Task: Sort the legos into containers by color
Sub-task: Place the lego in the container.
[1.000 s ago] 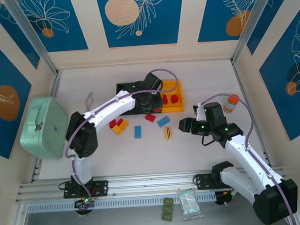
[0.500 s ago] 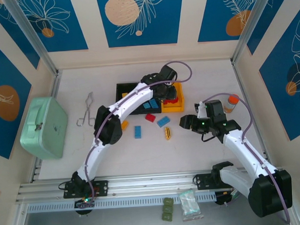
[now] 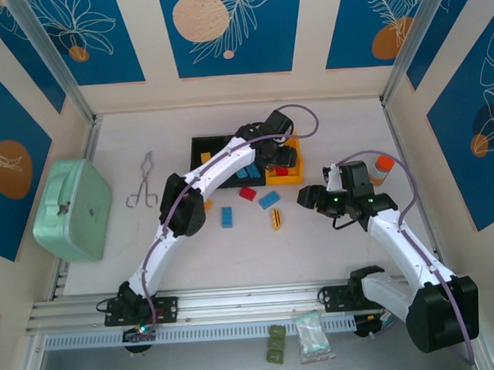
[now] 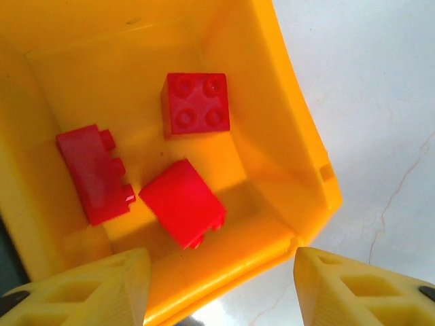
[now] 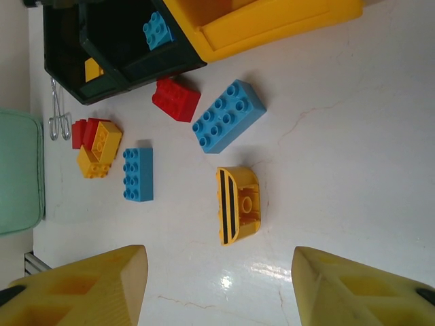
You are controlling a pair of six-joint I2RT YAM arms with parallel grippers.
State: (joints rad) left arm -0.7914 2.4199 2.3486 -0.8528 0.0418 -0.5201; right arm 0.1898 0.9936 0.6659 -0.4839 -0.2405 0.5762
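Your left gripper (image 4: 221, 288) sits further over the yellow bin (image 4: 285, 136), jaws apart as on your right gripper (image 5: 219, 285); descending could clip the rim.

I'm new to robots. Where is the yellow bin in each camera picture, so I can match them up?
Top external: the yellow bin sits just above centre, under the left gripper.
Left wrist: it takes up the upper left, with three red bricks inside.
Right wrist: it runs along the top edge.
Shared landmark: the black bin joined to it, in the top and right wrist views.
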